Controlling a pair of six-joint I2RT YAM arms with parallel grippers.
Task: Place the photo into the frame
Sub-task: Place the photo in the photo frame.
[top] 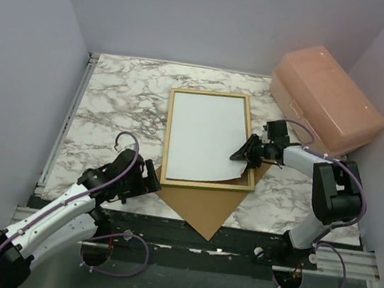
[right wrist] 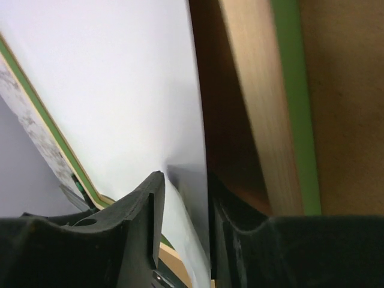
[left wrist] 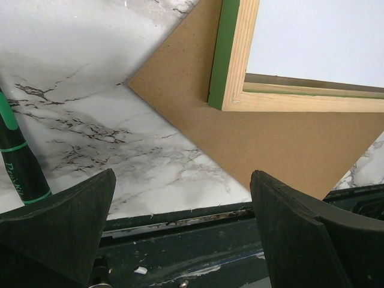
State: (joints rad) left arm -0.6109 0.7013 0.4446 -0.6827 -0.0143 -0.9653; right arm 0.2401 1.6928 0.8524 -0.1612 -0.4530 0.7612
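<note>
Right claw point(top: 250, 152) low, reaching left, jaws astride photo point(top: 204, 135) edge.

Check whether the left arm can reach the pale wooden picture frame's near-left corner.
Probably yes: the open left pincer faces the corner of that pale wooden frame, only flat brown backing board between.

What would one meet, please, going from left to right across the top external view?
Open left gripper → white reverse of the rectangular photo → right gripper at its right edge → translucent pink plastic box.
</note>
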